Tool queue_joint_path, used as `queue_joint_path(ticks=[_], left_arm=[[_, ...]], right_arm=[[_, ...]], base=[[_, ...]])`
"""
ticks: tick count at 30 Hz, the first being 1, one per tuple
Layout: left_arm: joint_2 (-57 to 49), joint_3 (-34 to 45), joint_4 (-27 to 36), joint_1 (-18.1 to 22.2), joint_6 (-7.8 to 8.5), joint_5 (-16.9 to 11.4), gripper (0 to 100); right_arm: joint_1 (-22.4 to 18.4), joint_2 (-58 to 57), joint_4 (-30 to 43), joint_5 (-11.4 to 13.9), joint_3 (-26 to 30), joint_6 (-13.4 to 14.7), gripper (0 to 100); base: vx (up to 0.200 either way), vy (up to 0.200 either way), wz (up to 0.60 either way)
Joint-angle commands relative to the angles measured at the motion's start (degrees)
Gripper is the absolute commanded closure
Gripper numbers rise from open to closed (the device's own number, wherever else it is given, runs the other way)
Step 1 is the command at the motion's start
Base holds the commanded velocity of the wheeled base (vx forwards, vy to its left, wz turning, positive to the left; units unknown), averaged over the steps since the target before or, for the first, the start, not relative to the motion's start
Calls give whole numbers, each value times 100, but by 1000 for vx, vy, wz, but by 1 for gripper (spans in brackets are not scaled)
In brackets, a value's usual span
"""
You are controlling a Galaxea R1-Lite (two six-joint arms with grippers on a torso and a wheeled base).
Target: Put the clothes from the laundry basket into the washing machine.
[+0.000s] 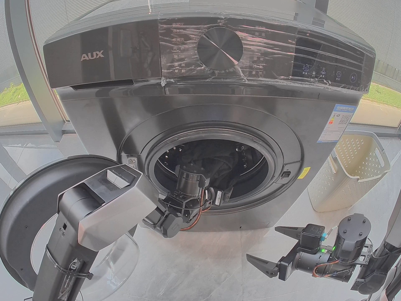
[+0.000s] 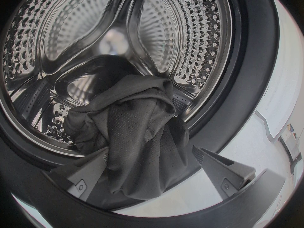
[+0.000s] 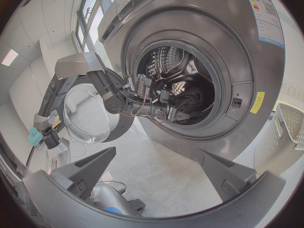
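Note:
The grey washing machine (image 1: 234, 109) stands with its round door (image 1: 25, 214) swung open to the left. A dark garment (image 2: 139, 127) lies in the steel drum (image 2: 79, 32) and hangs out over the door seal. My left gripper (image 2: 152, 171) is at the drum mouth, open, its fingers (image 2: 221, 171) wide apart on either side of the hanging cloth, which lies over one of them. In the head view the same dark garment (image 1: 217, 159) shows inside the opening. My right gripper (image 1: 263, 243) is open and holds nothing, low over the floor in front of the machine's right side.
A beige perforated laundry basket (image 1: 355, 172) leans against the machine's right side; I see nothing inside it. The open door and my left arm (image 1: 100, 205) take up the left side. Bare grey floor (image 1: 217, 264) lies in front of the machine.

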Motion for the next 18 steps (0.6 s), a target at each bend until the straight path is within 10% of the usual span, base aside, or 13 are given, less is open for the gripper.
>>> queue_joint_path(ticks=[1, 4, 5, 18], left_arm=[[351, -294, 13, 35, 29, -4, 0], [466, -452, 13, 43, 64, -4, 0], [501, -496, 40, 43, 73, -4, 100], [606, -1612, -127, 219, -24, 329, 100]], right_arm=[[7, -1, -17, 5, -23, -9, 0], [7, -10, -17, 5, -49, -9, 0], [-1, -18, -17, 5, -58, 0, 0], [7, -27, -26, -4, -67, 0, 0]], base=[[0, 0, 0], [0, 0, 0], [0, 0, 0], [0, 0, 0]])
